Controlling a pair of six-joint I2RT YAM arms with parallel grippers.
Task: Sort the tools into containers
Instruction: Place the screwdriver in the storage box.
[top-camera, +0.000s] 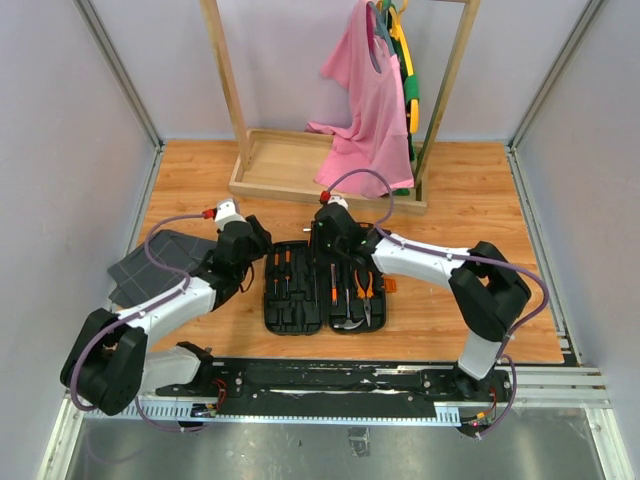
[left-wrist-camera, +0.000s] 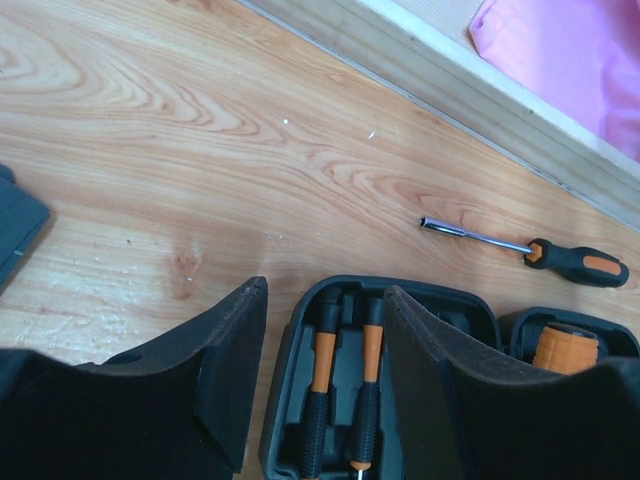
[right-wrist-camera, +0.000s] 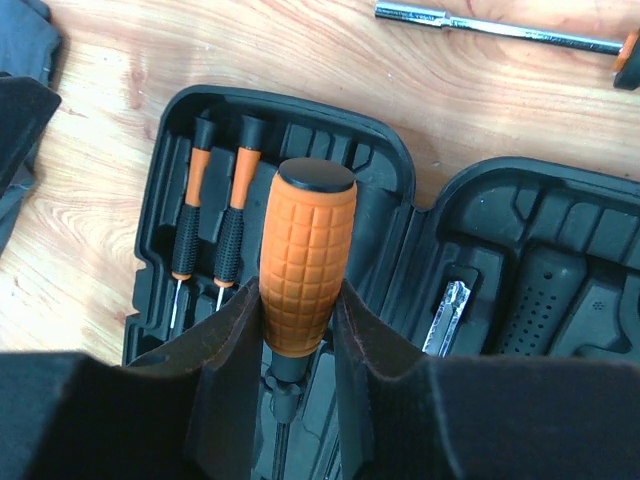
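Observation:
The black tool case (top-camera: 300, 318) lies open on the wooden table between both arms. Its left half (right-wrist-camera: 160, 215) holds two small screwdrivers (right-wrist-camera: 232, 215) in slots. Pliers (top-camera: 363, 288) and a hammer (top-camera: 348, 322) sit in the right half (right-wrist-camera: 560, 205). My right gripper (right-wrist-camera: 298, 300) is shut on a fat orange-handled screwdriver (right-wrist-camera: 306, 255), tilted over the right side of the case's left half. My left gripper (left-wrist-camera: 325, 300) hangs open just off the far left corner of the case, beside the two small screwdrivers (left-wrist-camera: 322, 375), with nothing between its fingers. A loose screwdriver (left-wrist-camera: 540, 248) lies on the table beyond the case.
A dark grey grid-patterned fabric (top-camera: 150, 262) lies left of the case. A wooden rack base (top-camera: 275, 170) with a pink shirt (top-camera: 365, 95) hanging above it stands at the back. The loose screwdriver's steel shaft (right-wrist-camera: 500, 25) lies just past the case's far rim.

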